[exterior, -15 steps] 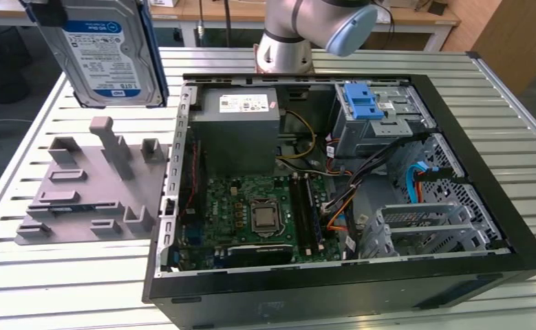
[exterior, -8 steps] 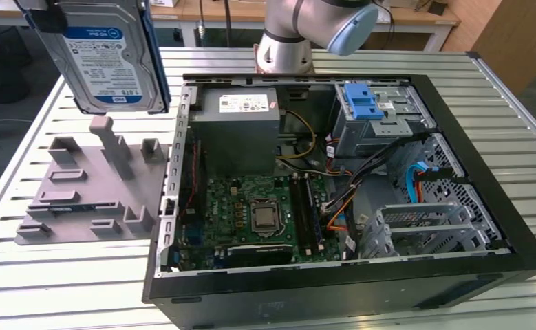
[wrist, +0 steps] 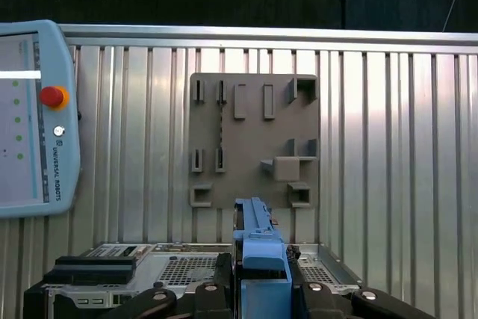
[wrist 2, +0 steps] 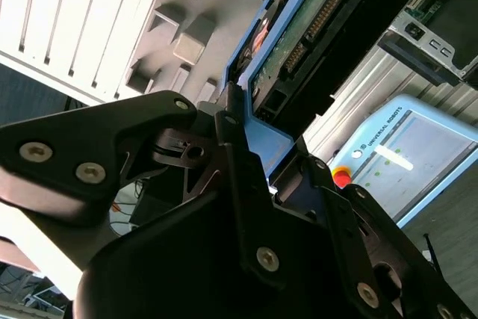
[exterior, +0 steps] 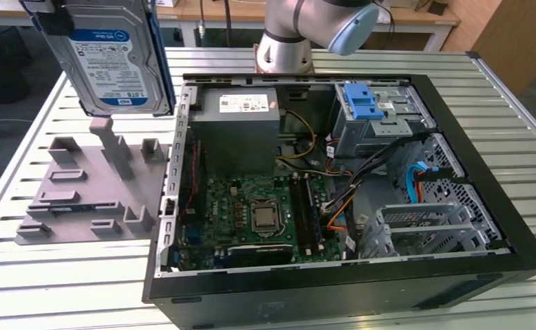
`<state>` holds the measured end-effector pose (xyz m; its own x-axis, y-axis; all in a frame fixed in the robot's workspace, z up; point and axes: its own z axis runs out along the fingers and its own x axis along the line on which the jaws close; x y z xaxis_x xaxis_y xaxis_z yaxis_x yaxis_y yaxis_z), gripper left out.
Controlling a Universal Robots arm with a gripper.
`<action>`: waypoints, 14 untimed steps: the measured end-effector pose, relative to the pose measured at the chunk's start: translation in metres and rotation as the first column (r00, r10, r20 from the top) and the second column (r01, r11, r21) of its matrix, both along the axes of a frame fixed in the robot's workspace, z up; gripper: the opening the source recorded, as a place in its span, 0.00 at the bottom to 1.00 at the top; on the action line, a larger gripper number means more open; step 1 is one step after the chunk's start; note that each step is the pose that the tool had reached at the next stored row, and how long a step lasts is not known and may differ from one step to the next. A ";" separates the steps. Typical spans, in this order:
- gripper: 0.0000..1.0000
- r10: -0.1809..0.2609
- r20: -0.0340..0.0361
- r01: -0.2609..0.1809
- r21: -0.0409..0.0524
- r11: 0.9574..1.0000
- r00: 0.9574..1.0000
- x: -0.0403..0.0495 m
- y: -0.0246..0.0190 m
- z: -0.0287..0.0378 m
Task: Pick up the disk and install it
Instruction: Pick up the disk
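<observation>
The disk (exterior: pixel 111 62), a silver drive with a blue-and-white label and blue side rails, hangs upright in the air at the exterior view's upper left, above the grey fixture plate (exterior: pixel 84 192). My gripper (wrist: pixel 261 289) is shut on its upper end; a dark finger (exterior: pixel 55 20) shows beside its rail. In the second wrist view the gripper (wrist 2: pixel 261 147) clamps the blue rail, with the disk's green circuit board (wrist 2: pixel 314 28) facing the camera. The first wrist view looks down the disk's blue edge (wrist: pixel 258 248) onto the fixture plate (wrist: pixel 254 140).
An open computer case (exterior: pixel 488 275) lies on the slatted table to the exterior view's right of the plate. It holds a grey drive bay with a blue latch (exterior: pixel 369 103), a power-supply box (exterior: pixel 240 110) and the motherboard (exterior: pixel 259 206). A teach pendant (wrist: pixel 30 110) lies on the table.
</observation>
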<state>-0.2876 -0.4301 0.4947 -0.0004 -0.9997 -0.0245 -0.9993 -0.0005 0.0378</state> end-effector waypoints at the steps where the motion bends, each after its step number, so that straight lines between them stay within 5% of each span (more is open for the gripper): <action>1: 0.36 0.000 0.000 0.000 0.000 1.000 1.000 0.0007 -0.0004 0.0000; 14: 0.36 0.000 0.000 0.000 0.000 1.000 1.000 0.0056 -0.0063 -0.0003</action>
<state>-0.2820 -0.4364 0.4944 -0.0004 -0.9997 -0.0245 -0.9993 -0.0005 0.0379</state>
